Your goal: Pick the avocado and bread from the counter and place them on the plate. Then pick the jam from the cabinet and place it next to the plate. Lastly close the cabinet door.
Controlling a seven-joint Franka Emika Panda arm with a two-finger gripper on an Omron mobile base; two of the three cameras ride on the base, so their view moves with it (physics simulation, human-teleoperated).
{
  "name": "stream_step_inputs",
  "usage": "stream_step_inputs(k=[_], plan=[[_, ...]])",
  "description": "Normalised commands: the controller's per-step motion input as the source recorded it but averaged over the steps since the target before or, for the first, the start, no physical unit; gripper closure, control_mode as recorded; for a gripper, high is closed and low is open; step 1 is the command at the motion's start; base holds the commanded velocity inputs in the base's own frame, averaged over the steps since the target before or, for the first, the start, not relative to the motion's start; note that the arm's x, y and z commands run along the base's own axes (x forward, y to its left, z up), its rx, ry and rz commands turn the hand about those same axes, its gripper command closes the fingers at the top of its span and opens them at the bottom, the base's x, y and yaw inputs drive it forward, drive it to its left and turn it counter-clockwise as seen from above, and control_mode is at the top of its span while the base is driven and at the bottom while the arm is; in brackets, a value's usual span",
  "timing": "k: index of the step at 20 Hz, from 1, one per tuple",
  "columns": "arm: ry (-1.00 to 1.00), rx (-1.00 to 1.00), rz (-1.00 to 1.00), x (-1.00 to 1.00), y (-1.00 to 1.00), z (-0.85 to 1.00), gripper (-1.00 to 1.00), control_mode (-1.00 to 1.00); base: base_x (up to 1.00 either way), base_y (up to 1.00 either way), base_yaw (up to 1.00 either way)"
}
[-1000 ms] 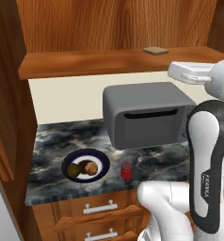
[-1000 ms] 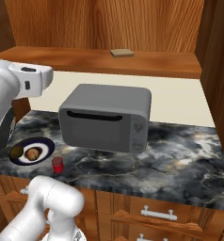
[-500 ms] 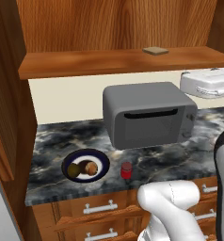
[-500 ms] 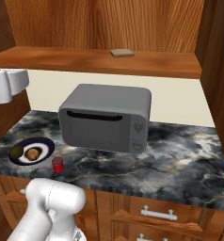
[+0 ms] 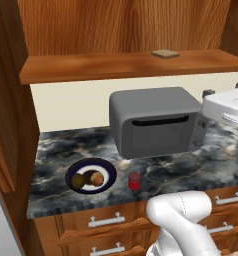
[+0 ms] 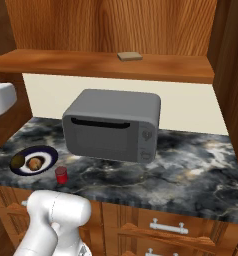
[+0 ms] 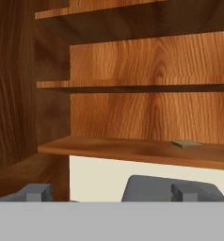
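The plate (image 5: 107, 172) lies on the counter (image 5: 201, 160) left of centre, with the avocado (image 5: 79, 180) and the bread (image 5: 95, 178) side by side on it. The jam (image 5: 134, 181) stands upright on the counter just right of the plate, apart from its rim. From the right base, the plate (image 6: 47, 152), avocado (image 6: 17, 161), bread (image 6: 36, 163) and jam (image 6: 61, 175) appear at the lower left. My gripper (image 5: 224, 90) hovers open and empty at the right, above counter level, facing the open cabinet's shelves (image 7: 147, 150); the fingertips (image 7: 36, 192) stand wide apart.
A grey microwave (image 5: 156, 122) fills the counter's middle, behind the jam. A flat tan slab (image 5: 165, 53) lies on the lowest cabinet shelf. The open cabinet door (image 5: 6, 100) juts out at the left. Drawers with horizontal handles (image 5: 106, 220) run below the counter.
The arm has swung toward the right of the left base view and lowered a little; the hand has slid to the frame edge. Plate, food and jam have not moved.
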Motion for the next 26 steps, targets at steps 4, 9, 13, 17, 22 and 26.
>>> stream_step_inputs(k=[4, 9, 13, 17, 22, 26], plan=[[-0.02, -0.04, 0.00, -0.06, 0.10, 0.00, -1.00, -1.00, 0.00, 0.00, 0.00], [-0.01, -0.02, 0.00, 0.00, 0.03, -0.01, -1.00, -1.00, 0.00, 0.00, 0.00], [0.00, 0.00, 0.00, -0.08, 0.00, -0.02, -1.00, -1.00, 0.00, 0.00, 0.00], [0.00, 0.00, 0.00, -0.31, 0.00, -0.05, -1.00, -1.00, 0.00, 0.00, 0.00], [0.00, 0.00, 0.00, -0.36, 0.00, -0.07, -1.00, -1.00, 0.00, 0.00, 0.00], [0.00, 0.00, 0.00, -0.31, 0.00, -0.03, -1.00, -1.00, 0.00, 0.00, 0.00]])
